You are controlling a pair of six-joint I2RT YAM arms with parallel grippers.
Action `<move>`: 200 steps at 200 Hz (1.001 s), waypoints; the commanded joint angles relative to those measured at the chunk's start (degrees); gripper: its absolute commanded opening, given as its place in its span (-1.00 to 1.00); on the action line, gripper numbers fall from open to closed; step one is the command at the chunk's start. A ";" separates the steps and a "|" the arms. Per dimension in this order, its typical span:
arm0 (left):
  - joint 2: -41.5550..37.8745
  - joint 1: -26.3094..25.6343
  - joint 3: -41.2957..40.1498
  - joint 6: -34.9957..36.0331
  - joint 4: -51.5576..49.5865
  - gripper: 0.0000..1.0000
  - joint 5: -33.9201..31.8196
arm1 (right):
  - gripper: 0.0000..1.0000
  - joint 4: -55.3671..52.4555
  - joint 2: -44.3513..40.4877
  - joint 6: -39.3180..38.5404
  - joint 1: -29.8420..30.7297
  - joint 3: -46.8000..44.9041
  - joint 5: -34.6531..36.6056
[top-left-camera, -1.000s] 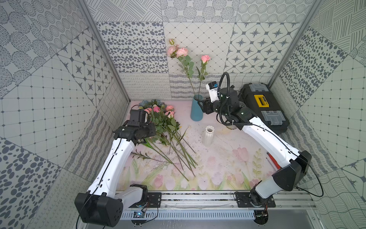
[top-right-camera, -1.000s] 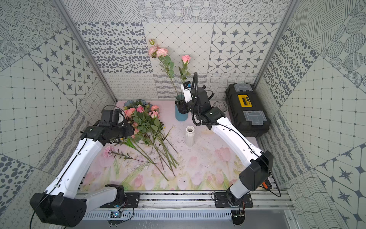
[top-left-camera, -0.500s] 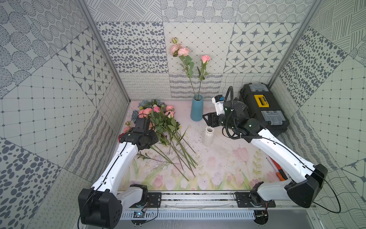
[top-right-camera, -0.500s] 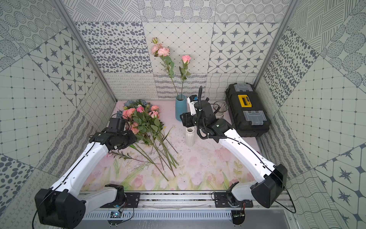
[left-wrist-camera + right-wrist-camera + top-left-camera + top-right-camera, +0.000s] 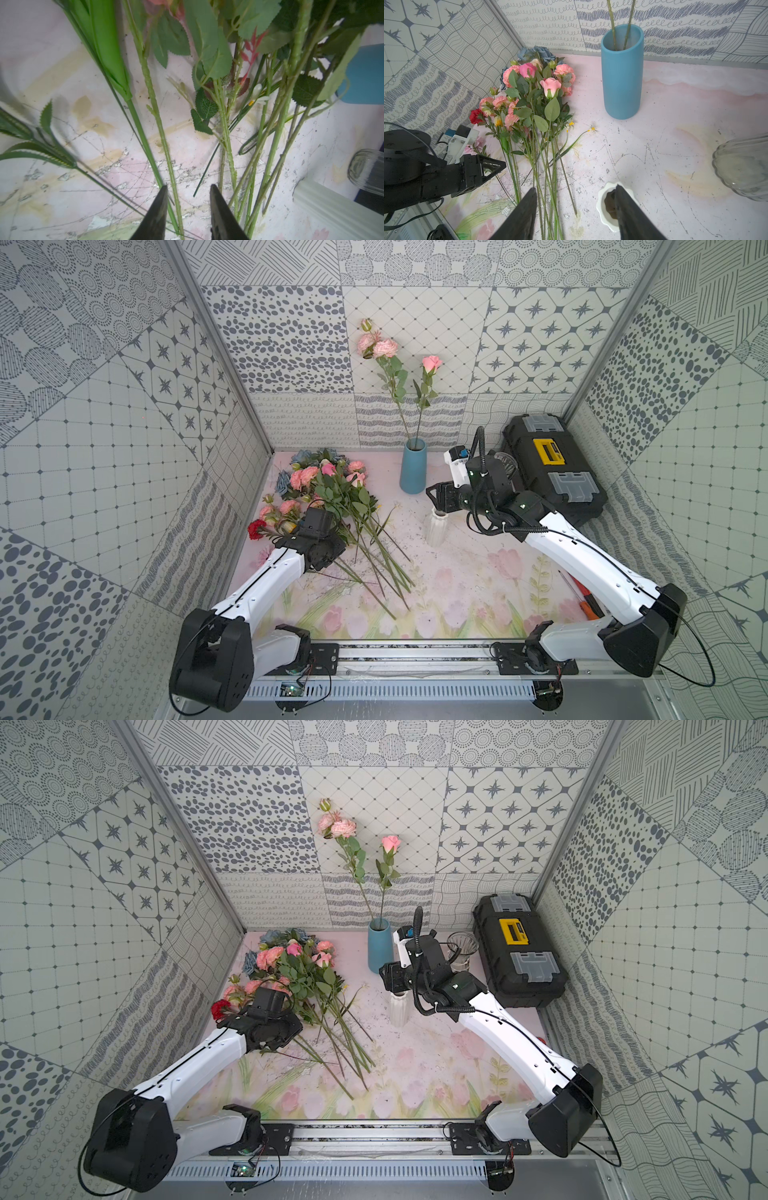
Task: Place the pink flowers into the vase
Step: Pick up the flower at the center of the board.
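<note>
At the tabletop's left side: pincer astride one stem

Leftmost, the left pincer (image 5: pixel 188 187) stands narrow but not closed. Its jaws sit either side of a knobbly green stem (image 5: pixel 164 141) with a gap to spare, so nothing is gripped yet. That stem seems to belong to the pink flowers (image 5: pixel 328 485), which lie flat in a pile with blooms toward the back wall and cut ends toward the front, fanned a little rightward. The jaws cross that long axis. Right of the pile, near the back wall, the blue vase (image 5: pixel 412 466) stands upright with two pink-flowered stems already in it. Farthest right, the right pincer (image 5: pixel 575 187) hangs wide and empty over a small white vase (image 5: pixel 435 531), well apart from the pile. By my judgement the left arm is much the nearer, and the stem must be swung upright and carried rightward.
</note>
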 commanded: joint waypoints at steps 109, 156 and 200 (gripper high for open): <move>15.52 -1.56 3.01 -7.67 21.55 -0.43 5.27 | 0.21 0.67 -1.49 0.33 0.25 -0.30 0.25; 17.69 -1.95 2.57 -8.49 23.54 -0.48 5.38 | 0.21 0.66 -1.47 0.44 0.26 -0.67 0.70; 18.88 -2.14 2.26 -9.32 24.14 -0.53 5.00 | 0.21 0.87 -1.59 0.43 0.21 -1.07 1.02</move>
